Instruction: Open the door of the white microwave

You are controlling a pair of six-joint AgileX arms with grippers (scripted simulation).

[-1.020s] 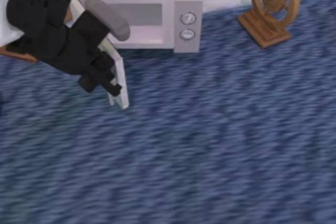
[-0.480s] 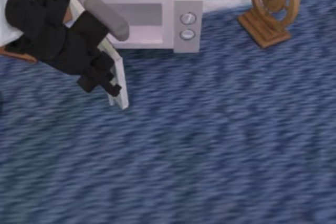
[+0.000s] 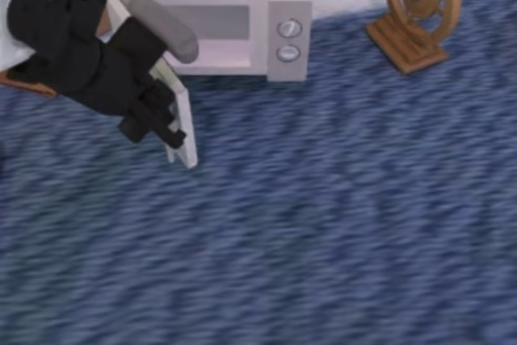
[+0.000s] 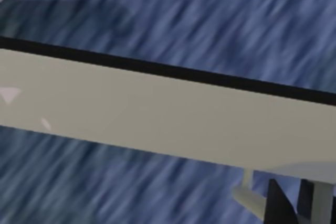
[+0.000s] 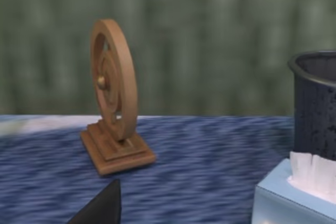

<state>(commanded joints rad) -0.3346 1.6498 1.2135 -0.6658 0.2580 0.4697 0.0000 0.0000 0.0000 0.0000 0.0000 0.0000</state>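
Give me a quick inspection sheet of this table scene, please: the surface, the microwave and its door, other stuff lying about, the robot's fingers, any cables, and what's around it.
Surface: table under a blue rippled cloth.
Job's things: white microwave at the far edge, left of centre; door swung wide open, pale interior showing.
Clutter: wooden wheel ornament on a stepped base at the far right; in the right wrist view, a dark speckled bin and a pale blue tissue box.
Grippers: left gripper at the door's outer edge, fingers closed on it; right gripper appears only as a dark tip in its wrist view, fingers not readable.
Cables: nothing seen.
Surroundings: blurred grey-green backdrop behind the table.
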